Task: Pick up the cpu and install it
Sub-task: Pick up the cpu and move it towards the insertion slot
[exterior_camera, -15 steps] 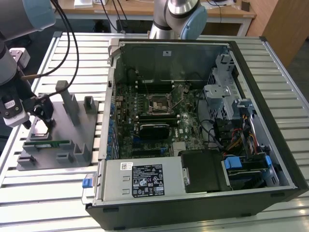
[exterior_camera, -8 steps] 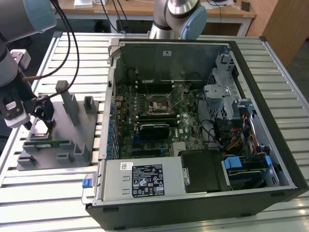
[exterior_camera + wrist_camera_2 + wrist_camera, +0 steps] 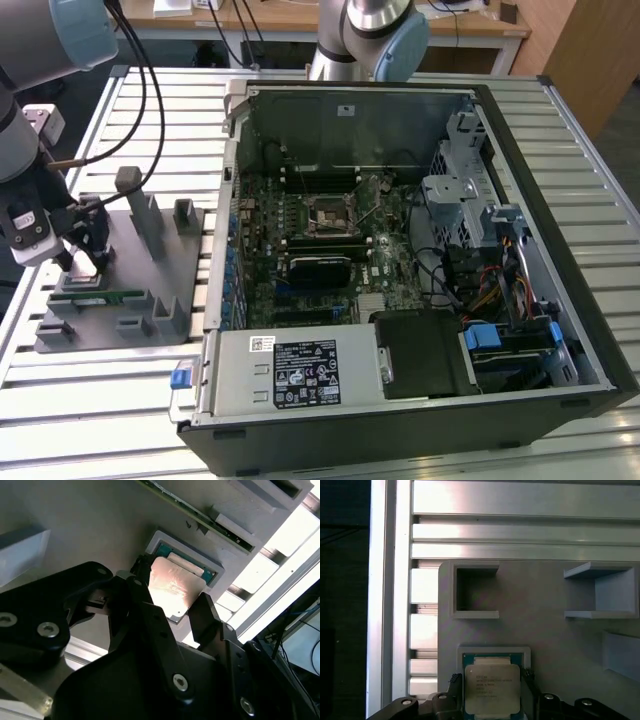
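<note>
- While the gripper (image 3: 88, 262) sits low over the grey tray (image 3: 135, 275) at the exterior view's left, its two black fingers (image 3: 456, 692) are closed against opposite edges of the cpu (image 3: 492, 687).
- The cpu lies flat, metal top up, straight between the fingertips. Whether it rests in its square pocket or just above it cannot be told.
- Being square, it has no long axis; the grip spans one pair of sides.
- The open computer case (image 3: 400, 120), with its motherboard socket (image 3: 330, 213), stands well apart toward the exterior view's right.

The arm (image 3: 18, 135) leans low, its end effector (image 3: 88, 264) pointing straight down.
</note>
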`<state>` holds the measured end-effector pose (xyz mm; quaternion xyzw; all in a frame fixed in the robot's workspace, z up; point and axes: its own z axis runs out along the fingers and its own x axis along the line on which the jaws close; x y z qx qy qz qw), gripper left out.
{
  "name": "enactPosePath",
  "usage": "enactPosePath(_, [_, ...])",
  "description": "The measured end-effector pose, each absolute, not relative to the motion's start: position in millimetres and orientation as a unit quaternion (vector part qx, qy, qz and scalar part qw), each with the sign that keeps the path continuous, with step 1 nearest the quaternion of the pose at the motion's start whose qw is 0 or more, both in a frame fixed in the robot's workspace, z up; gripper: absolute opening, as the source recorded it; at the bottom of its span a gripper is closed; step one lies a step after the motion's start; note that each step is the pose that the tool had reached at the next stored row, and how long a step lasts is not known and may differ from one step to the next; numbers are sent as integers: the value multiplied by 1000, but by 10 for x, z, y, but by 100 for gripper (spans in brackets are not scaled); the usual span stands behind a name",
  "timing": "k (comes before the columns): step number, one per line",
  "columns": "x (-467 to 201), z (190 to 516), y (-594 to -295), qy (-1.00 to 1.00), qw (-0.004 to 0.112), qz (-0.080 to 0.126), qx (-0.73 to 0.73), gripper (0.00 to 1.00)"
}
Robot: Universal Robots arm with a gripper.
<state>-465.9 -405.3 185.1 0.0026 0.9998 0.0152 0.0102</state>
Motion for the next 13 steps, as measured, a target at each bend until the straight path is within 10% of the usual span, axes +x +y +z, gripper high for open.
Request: enactPosePath(13, [-4647,1849,-4053,1000,10,15,3,58])
